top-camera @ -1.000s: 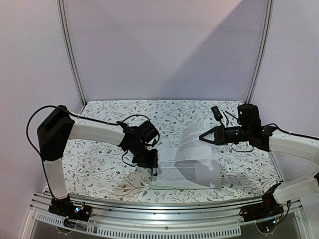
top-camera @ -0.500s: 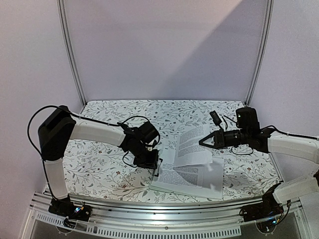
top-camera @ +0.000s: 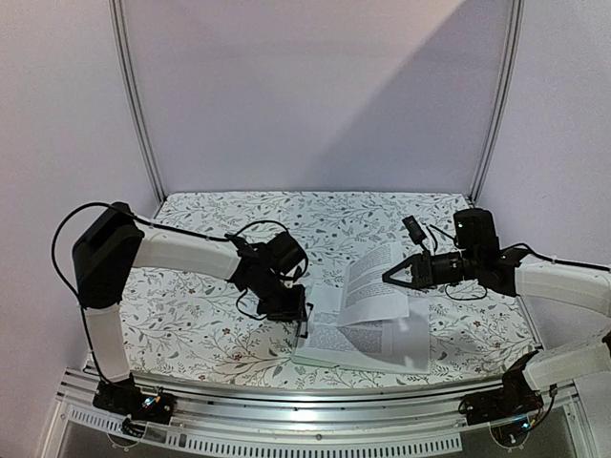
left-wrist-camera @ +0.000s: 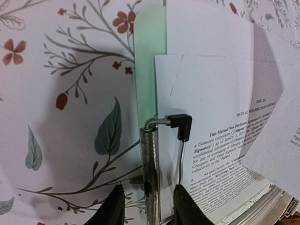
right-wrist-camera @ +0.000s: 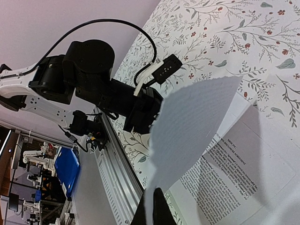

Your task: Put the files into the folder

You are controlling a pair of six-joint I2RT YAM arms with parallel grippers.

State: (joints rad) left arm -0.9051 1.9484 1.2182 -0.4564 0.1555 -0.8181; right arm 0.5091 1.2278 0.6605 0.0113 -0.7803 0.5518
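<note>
The white-shelled left arm [top-camera: 181,250] and right arm [top-camera: 563,283] have bulky black joints [top-camera: 100,253], looping black cables [top-camera: 250,227], and a black left claw [top-camera: 300,327] and right claw [top-camera: 386,275].

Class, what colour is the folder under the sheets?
The folder is pale mint green, best seen from the left wrist.

Soft, even light; the files [right-wrist-camera: 187,126] cast grey shadows; wrist views blur near edges.

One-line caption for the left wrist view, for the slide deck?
Left gripper straddles the metal clip of the green folder, printed files stacked on it, floral tablecloth beneath.
</note>
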